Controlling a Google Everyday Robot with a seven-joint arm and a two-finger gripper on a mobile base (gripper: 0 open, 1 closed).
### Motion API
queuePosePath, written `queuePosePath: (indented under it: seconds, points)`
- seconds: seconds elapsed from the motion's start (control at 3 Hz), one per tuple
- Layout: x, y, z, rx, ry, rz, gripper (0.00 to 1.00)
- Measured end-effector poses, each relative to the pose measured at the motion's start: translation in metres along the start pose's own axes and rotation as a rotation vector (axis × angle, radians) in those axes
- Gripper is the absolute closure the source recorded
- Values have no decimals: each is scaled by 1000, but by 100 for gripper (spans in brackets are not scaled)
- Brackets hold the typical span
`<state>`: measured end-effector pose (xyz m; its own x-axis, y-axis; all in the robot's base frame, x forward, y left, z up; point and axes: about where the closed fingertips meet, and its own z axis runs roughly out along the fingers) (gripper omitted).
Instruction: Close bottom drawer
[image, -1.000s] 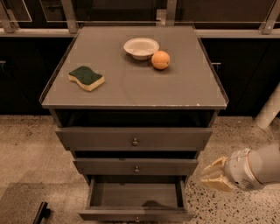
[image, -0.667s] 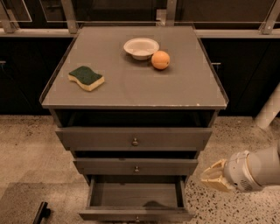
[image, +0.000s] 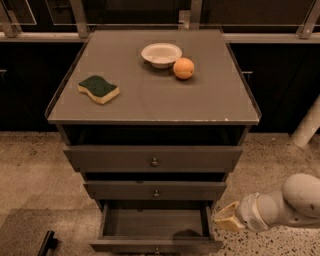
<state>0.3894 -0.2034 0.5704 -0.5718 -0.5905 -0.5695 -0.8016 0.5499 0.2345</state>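
The bottom drawer (image: 125, 245) sits pulled well out at the foot of the grey-brown cabinet (image: 235, 107), its inside showing, below the middle drawer (image: 120, 190) and top drawer (image: 110, 159). The gripper (image: 227, 218) hangs low just beside the open drawer's right front corner; whether it is open or closed cannot be told. On the cabinet top lie a green-and-yellow sponge (image: 98, 88), a white bowl (image: 161, 54) and, touching it, an orange (image: 183, 68). The floor (image: 30, 170) is speckled stone, with dark units behind.
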Motion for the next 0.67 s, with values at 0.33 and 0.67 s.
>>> queuePosePath:
  seconds: [0.33,0.67]
  points:
    - [15,-11,46,-36,-8,39,100]
    - [40,-19,89,-93,-31,101,100]
